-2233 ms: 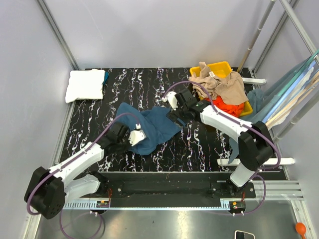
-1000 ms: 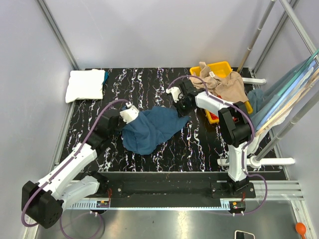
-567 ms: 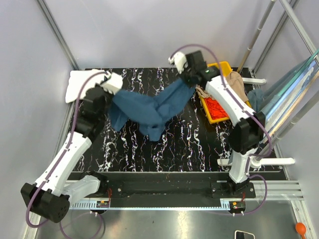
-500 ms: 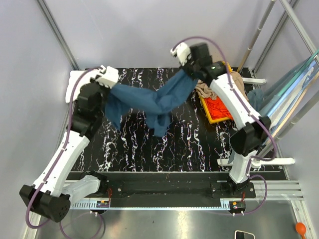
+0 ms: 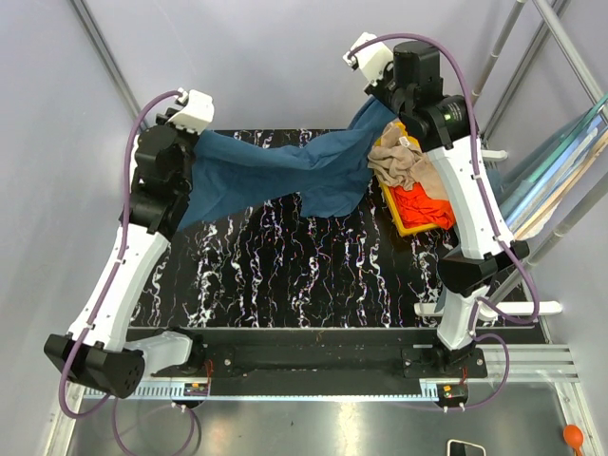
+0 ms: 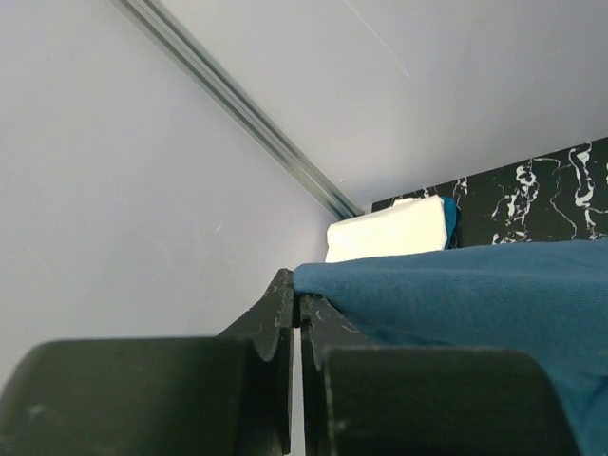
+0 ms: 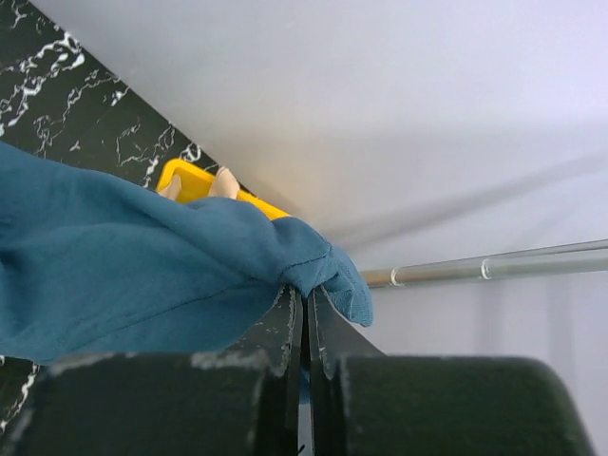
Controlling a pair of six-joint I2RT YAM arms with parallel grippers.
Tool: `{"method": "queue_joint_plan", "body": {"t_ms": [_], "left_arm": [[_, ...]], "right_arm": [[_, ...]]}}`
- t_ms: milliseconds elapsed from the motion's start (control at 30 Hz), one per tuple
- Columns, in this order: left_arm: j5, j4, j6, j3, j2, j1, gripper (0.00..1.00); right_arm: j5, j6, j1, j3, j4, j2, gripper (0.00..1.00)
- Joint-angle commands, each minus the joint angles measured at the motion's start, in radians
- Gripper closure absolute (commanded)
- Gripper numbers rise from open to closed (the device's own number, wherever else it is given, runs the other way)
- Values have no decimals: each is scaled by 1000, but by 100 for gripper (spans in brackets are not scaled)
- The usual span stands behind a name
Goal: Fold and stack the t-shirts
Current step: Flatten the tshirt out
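1. Your left gripper (image 6: 294,302) is pinched shut on one corner of the blue shirt (image 5: 275,171). Your right gripper (image 7: 306,296) is pinched shut on a fold at the opposite edge.
2. The shirt hangs stretched between the two grippers, high over the far half of the table (image 5: 285,275). Its middle sags, and a bunched flap droops right of centre, so the cloth is not spread flat.
3. Ease your grippers apart only until the top edge runs straight. Both grips look thin, right at the hem, and a hard pull would likely slip a corner out.
4. Keep both grippers level as you lower. Let the hanging hem touch the table first, then draw the top edge away from it so the body lays out smooth, not heaped.
5. Watch your right side. The yellow bin (image 5: 392,201), with the tan shirt (image 5: 404,161) and the red shirt (image 5: 423,204) in it, sits just below that gripper, and trailing cloth could snag them.
6. The folded white shirt (image 6: 389,228) lies in the far left corner, so set the blue shirt down short of it.
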Motion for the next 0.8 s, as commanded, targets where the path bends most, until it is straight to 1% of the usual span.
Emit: {"method": "queue_joint_plan", "body": {"t_ms": [0, 67, 300, 467, 633, 700, 767], "left_arm": [[-8, 29, 18, 61, -43, 6, 100], [33, -17, 15, 59, -79, 6, 100], [144, -168, 45, 7, -225, 5, 100], [259, -297, 50, -22, -346, -1, 100], [379, -477, 44, -18, -435, -9, 100], [399, -540, 51, -22, -457, -9, 100], [409, -568, 70, -27, -478, -9, 100]], "right_arm": [[20, -45, 0, 74, -71, -21, 100], [12, -36, 0, 77, -85, -44, 100], [-113, -25, 4, 65, -178, -173, 100], [-138, -46, 15, 60, -257, -241, 100], [-163, -43, 21, 57, -291, -314, 100], [-169, -39, 21, 57, -309, -339, 100], [-169, -22, 21, 41, -323, -353, 100]]}}
